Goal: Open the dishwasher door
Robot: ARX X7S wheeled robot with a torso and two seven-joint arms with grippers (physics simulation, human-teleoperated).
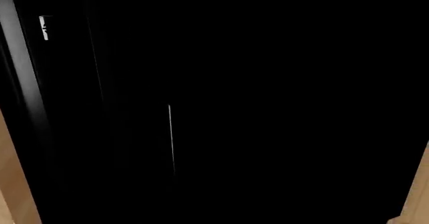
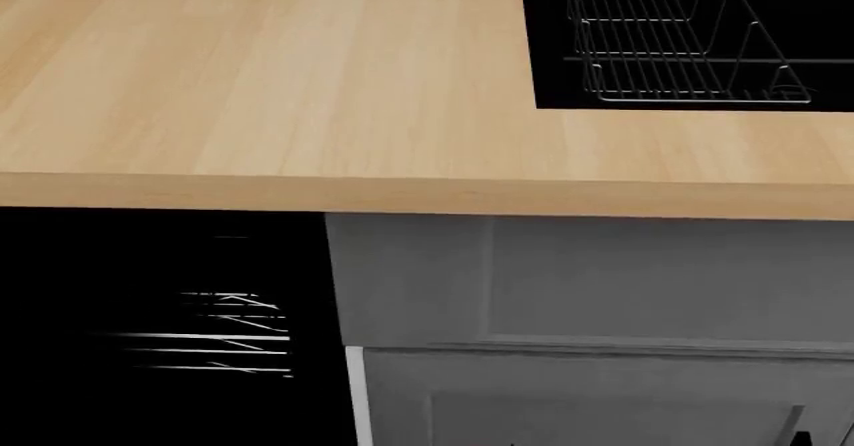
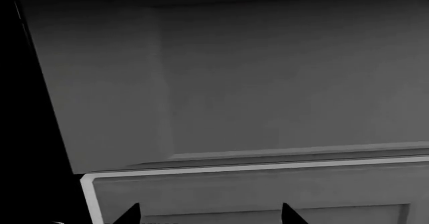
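Observation:
The dishwasher door (image 1: 268, 108) is a glossy black panel that fills almost the whole left wrist view, with a thin silver line (image 1: 171, 138) on it. In the head view the dishwasher's dark inside shows under the countertop at the lower left, with thin wire racks in it. My left gripper's fingers cannot be made out against the black. My right gripper (image 3: 210, 215) faces the grey cabinet, its two dark fingertips (image 3: 130, 215) wide apart and empty. The dishwasher's black edge (image 3: 27, 133) borders that view.
A light wooden countertop (image 2: 267, 86) runs above the dishwasher and casts a shadow on it. A black sink (image 2: 554, 46) with a wire rack (image 2: 667, 36) is at the back right. A grey drawer front (image 2: 601, 276) and a cabinet door (image 3: 268, 189) stand right of the dishwasher.

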